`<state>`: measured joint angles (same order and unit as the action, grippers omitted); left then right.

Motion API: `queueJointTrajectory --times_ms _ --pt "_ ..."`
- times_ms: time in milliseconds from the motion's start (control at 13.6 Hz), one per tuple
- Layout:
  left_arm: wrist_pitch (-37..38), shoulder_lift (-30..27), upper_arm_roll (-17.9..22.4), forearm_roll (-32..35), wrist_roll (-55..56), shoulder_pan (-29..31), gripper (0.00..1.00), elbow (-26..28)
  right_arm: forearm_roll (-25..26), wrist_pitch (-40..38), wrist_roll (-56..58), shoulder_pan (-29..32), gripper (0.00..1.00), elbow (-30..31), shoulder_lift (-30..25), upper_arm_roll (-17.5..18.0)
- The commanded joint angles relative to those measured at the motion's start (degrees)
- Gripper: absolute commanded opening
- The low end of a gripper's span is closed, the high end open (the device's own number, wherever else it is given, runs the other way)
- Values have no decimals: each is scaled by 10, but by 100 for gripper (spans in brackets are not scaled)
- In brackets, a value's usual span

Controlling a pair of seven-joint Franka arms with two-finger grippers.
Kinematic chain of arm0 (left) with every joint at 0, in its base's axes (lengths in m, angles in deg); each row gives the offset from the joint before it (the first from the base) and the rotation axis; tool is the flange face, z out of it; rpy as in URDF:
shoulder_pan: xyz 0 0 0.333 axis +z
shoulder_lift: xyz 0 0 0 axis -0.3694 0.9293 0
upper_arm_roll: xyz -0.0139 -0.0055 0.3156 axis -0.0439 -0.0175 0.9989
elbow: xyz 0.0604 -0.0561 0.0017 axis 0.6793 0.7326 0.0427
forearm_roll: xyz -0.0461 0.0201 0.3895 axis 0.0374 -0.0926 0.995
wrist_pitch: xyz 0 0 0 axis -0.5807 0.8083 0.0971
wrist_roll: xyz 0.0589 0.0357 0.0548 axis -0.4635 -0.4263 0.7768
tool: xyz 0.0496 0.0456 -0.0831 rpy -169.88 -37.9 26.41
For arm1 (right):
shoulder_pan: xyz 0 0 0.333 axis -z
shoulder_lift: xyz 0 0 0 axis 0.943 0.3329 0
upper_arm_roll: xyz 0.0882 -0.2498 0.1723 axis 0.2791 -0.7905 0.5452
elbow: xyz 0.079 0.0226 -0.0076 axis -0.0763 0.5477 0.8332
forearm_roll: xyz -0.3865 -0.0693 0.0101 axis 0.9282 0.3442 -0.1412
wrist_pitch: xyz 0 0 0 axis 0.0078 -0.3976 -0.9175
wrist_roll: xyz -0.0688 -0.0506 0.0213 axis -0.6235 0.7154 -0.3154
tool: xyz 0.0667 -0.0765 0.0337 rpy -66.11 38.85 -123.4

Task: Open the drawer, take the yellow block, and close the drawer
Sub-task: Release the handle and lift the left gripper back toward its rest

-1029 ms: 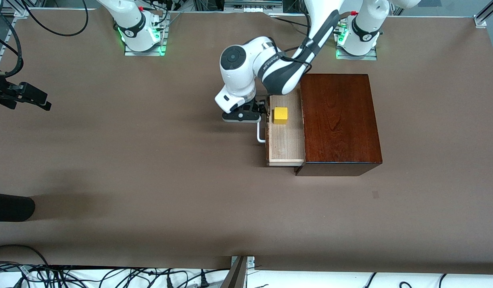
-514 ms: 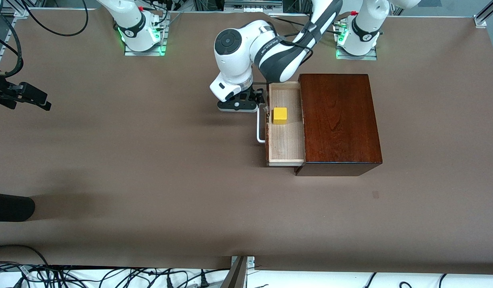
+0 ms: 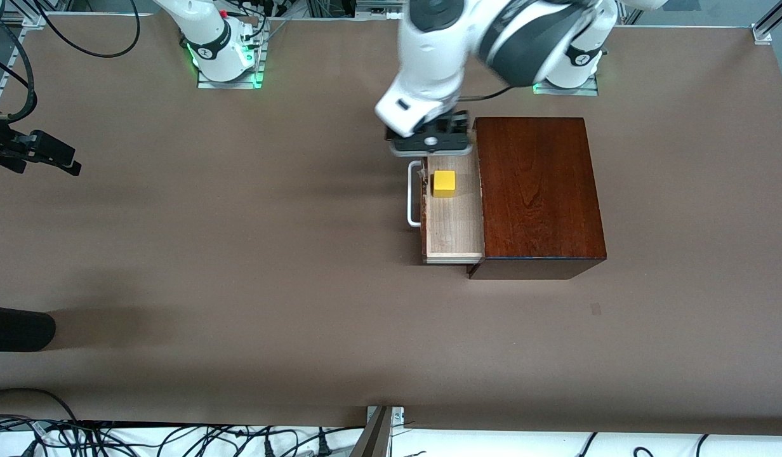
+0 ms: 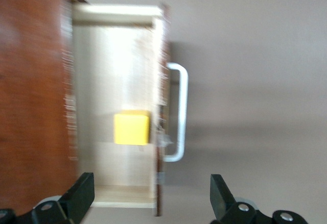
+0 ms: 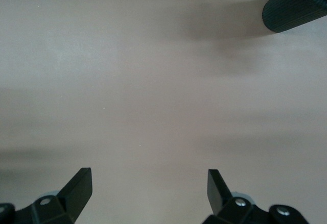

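Front camera high, facing robots; left wrist camera shares drawer (image 3: 453, 212) closer; right wrist sees table (image 5: 153, 81).

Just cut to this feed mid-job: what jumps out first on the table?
The glossy mahogany box toward the left arm's end of the table, with its drawer pulled open and the yellow block lying in the pale wooden tray. The left pincer hangs open over the drawer's end nearest the robot bases, empty. The right pincer, also open, waits over bare table.

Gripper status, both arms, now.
Left gripper: open, empty, over the open drawer by the yellow block.
Right gripper: open, empty, waiting over bare table.
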<state>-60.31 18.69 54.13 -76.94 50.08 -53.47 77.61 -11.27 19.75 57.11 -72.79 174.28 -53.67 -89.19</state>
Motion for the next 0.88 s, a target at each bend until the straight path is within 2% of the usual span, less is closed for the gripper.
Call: queueJointTrajectory --times_ms 0,220,367,514,661,808 --pt "32 -74 -10 -18 -26 73 100 53 -12 -7 -38 4 100 -3 -5 11" --pt "64 -131 -1 -18 -125 136 100 58 -14 -6 -226 -27 100 -3 -5 53" --pt "87 -158 42 -18 -204 153 100 65 -35 -4 -373 -37 100 -3 -5 89" --pt "86 -197 93 -18 -297 168 100 105 -50 0 -518 -45 100 -3 -2 138" --pt "83 -226 139 -18 -363 172 100 134 -45 9 -686 -74 100 -3 6 189" --pt "89 -227 146 -13 -374 196 100 138 -46 43 -875 -122 100 -3 22 202"
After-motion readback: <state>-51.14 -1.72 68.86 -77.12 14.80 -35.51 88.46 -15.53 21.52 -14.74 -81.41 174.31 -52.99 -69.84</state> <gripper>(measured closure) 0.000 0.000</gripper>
